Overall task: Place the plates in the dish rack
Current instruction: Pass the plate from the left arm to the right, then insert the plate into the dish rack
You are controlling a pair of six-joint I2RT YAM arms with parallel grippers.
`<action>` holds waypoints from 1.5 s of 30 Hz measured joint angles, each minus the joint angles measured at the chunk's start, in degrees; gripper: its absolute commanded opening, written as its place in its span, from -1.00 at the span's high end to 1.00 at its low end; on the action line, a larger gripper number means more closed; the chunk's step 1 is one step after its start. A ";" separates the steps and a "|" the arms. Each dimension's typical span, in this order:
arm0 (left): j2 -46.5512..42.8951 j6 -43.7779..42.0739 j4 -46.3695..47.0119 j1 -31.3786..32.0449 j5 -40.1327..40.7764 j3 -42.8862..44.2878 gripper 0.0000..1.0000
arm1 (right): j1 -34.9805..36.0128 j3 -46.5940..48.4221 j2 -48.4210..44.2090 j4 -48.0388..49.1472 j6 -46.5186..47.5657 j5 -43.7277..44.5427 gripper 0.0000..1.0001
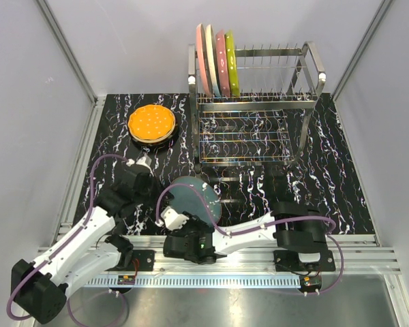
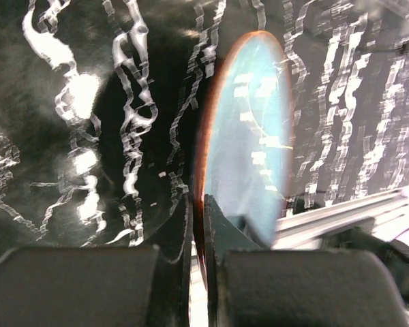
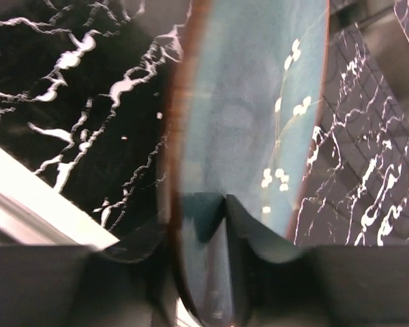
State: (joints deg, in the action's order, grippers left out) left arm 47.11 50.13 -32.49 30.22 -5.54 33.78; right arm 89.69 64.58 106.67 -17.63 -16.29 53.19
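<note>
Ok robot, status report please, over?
Left gripper shut on rim of teal round plate. Right gripper straddles same plate, grip unclear. Plate tilted, not yet in metal wire dish rack. Path looks clear.

We identify a shiny metal wire rack [image 1: 259,102], a glossy glazed plate [image 1: 198,197], and a glossy black marbled bench [image 1: 341,177].
</note>
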 measured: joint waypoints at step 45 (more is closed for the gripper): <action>4.96 -27.56 -0.20 -13.07 14.01 17.55 -0.75 | 1.95 -4.24 -40.26 1.38 8.90 -10.69 1.00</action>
State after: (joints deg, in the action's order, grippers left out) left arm 52.07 22.57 -32.69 17.15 8.47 51.33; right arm 91.64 60.34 66.41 -16.25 -7.40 42.50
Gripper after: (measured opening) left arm 0.869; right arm 0.204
